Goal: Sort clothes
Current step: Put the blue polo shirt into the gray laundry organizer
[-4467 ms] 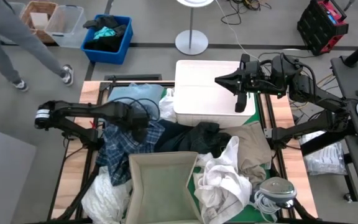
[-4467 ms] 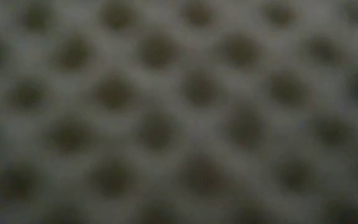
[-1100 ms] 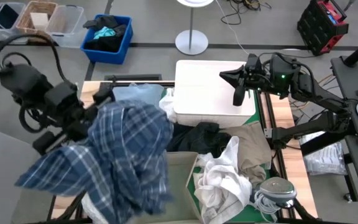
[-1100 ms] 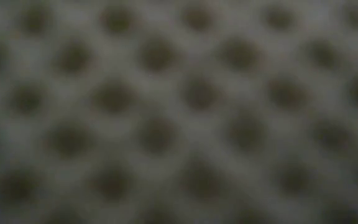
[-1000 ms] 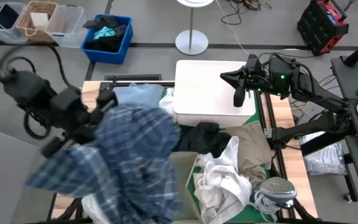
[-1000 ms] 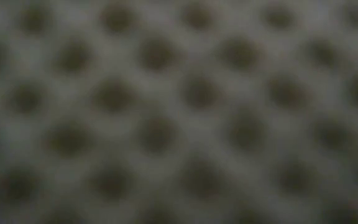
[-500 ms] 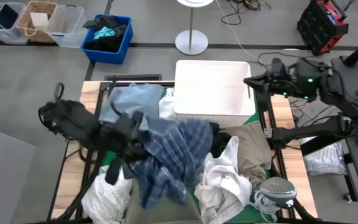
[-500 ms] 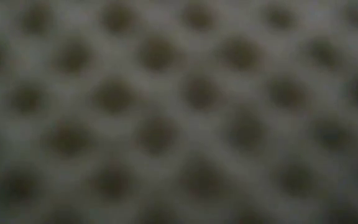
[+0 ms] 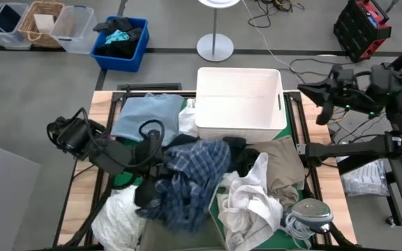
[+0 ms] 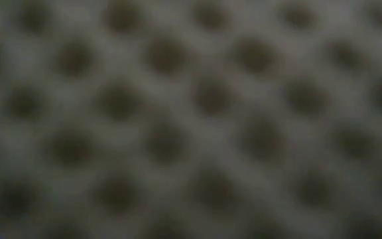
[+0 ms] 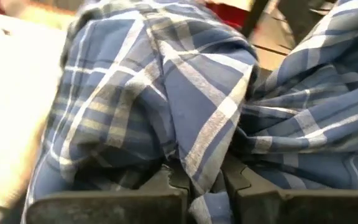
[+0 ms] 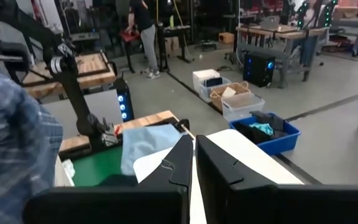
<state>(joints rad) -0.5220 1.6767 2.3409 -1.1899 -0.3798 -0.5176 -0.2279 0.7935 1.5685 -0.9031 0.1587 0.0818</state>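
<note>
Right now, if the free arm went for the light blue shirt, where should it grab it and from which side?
Probably the light blue shirt's bare far-left corner, from straight above: it lies flat there, while its near edge sits partly under the left end effector.
</note>
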